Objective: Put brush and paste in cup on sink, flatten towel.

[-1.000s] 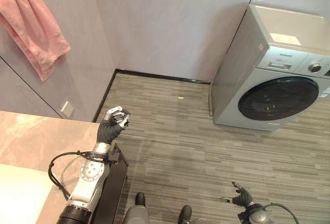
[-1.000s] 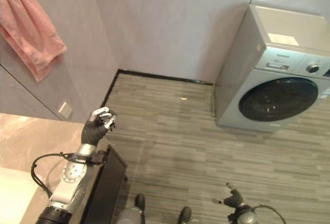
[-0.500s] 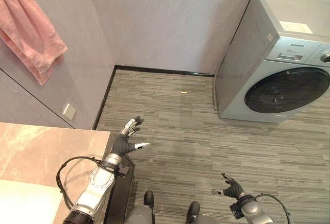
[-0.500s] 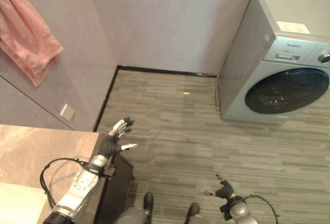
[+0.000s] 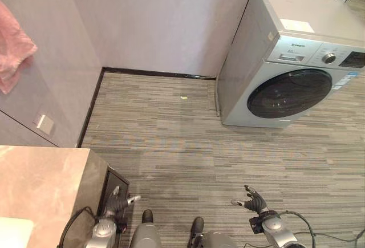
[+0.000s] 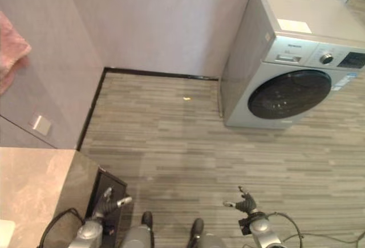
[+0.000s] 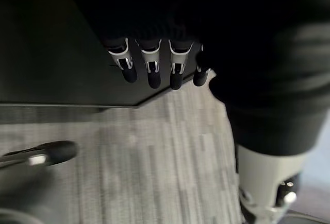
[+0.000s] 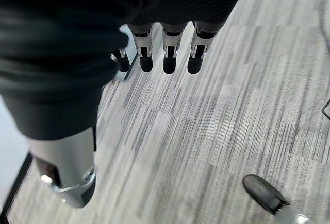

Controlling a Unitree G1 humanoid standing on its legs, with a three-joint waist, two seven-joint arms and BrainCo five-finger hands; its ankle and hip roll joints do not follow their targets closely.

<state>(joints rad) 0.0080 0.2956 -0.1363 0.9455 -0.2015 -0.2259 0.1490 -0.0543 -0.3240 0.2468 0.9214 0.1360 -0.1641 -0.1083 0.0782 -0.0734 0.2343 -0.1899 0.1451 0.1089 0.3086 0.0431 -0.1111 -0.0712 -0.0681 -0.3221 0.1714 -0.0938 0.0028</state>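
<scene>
A pink towel (image 5: 12, 54) hangs bunched on the left wall, cut off by the edge of the view. My left hand (image 5: 117, 201) hangs low beside the dark cabinet side (image 5: 107, 184), below the counter's corner. In its wrist view the fingers (image 7: 149, 64) are straight and the thumb (image 7: 49, 153) stands apart, with nothing held. My right hand (image 5: 254, 203) hangs low over the floor on the other side. Its fingers (image 8: 167, 54) are straight, its thumb (image 8: 263, 193) is spread, and it is empty.
A marble counter (image 5: 40, 182) fills the lower left, with a white basin edge (image 5: 11, 230) at its corner. A washing machine (image 5: 285, 60) stands at the right against the back wall. Grey striped flooring (image 5: 182, 145) lies between them. A wall socket (image 5: 43, 124) sits under the towel.
The camera has swung right, so the towel now sits at the left edge. My left hand dropped from counter height to low beside the cabinet and its curled fingers straightened. The right hand barely moved.
</scene>
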